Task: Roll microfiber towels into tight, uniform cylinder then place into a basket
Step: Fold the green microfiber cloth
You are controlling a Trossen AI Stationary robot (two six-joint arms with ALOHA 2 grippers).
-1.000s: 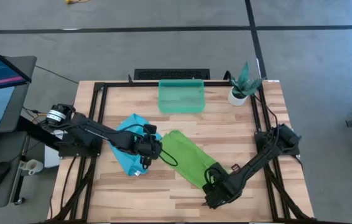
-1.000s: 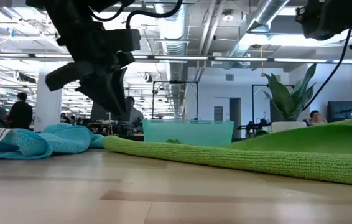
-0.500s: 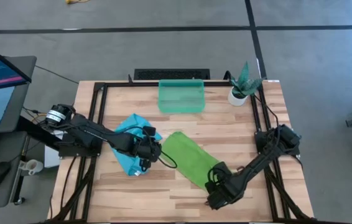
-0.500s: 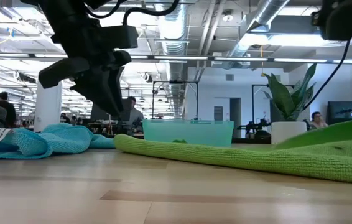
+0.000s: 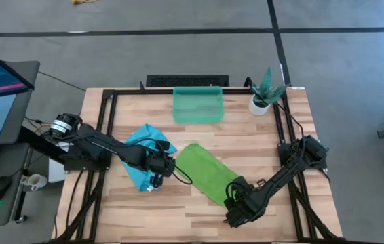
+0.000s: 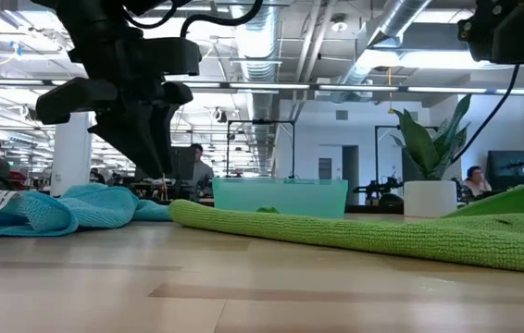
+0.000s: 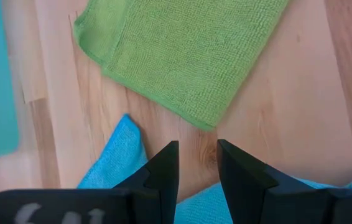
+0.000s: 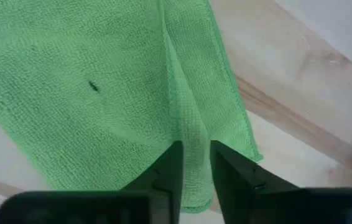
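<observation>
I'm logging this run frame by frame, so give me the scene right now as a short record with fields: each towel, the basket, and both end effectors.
green towel: lime green microfiber towel, folded flat on the wooden table, not rolled
blue towel: turquoise microfiber towel, crumpled, left of the green one
basket: translucent teal plastic basket at the far edge, no towel inside
left end effector: open above the blue towel's right edge, holding nothing
right end effector: fingers slightly apart over the green towel's near edge
extra: white pot with green plant at the far right corner

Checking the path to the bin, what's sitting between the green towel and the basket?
Nothing: in the high view, only bare table separates the green towel from the basket.
</observation>
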